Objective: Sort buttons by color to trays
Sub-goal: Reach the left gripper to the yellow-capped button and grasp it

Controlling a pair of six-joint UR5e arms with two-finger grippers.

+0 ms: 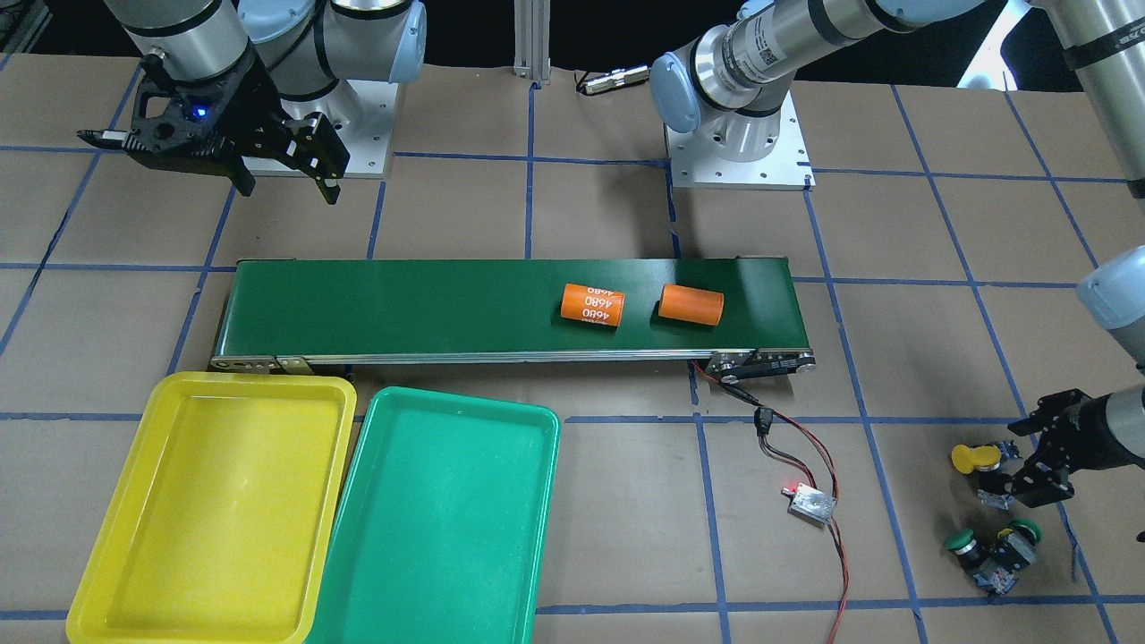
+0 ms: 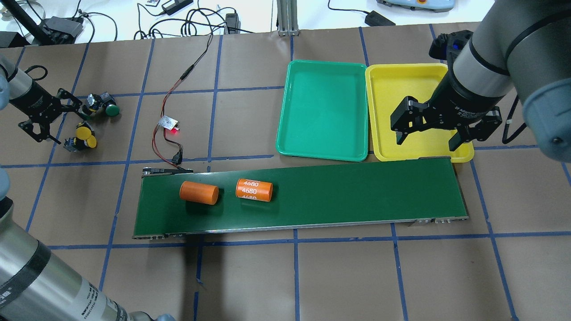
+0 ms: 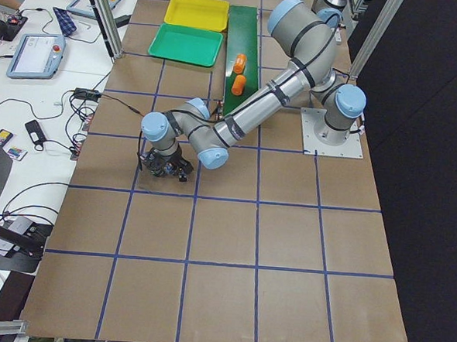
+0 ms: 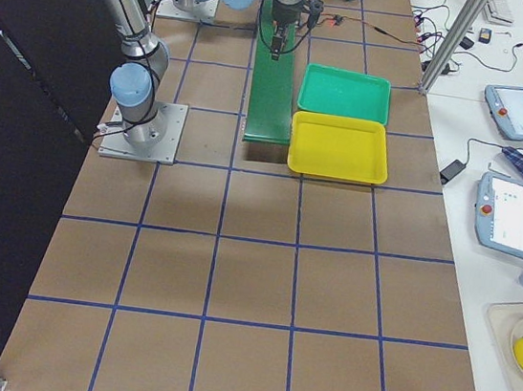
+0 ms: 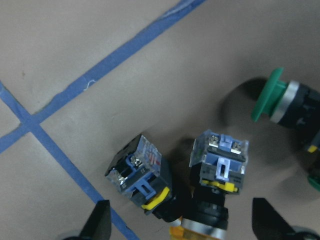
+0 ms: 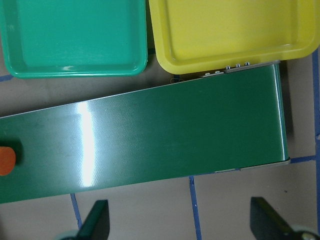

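Buttons [image 1: 973, 459], all four of them, lie in a loose cluster on the brown tabletop [image 2: 250, 276] near its left end, toward the edge far from my base and well apart from both trays. My left gripper [image 2: 68, 128] hangs low over the yellow-capped pair [image 2: 85, 137] with its jaws spread wide and nothing held. From my left wrist I see their two grey-blue blocks [image 5: 220, 159] side by side between my fingertips [image 5: 100, 222]; any print on those blocks is too small for me to read. The green-capped pair [image 2: 110, 109] lies just beyond, outside the jaws. The teal tray [image 2: 323, 111] and the yellow tray [image 2: 392, 98] sit just beside each other along the far edge toward the right end, next to the dark-green conveyor belt [image 2: 334, 196]. My right gripper [image 2: 427, 141] hovers above the yellow tray's near rim where it meets the belt's right end, its jaws also wide apart and empty. Two orange cylinders [image 2: 199, 192] lie on their sides toward the belt's left end. One shows a plain side, and the labelled cylinder [image 2: 254, 190] reads "4680" in white, repeated in rows. A small circuit board [image 2: 168, 123] with a red light lies between the buttons and the trays, wired in red and black to the belt's left end. The white lettering on my right gripper's body is too fine to read for certain.
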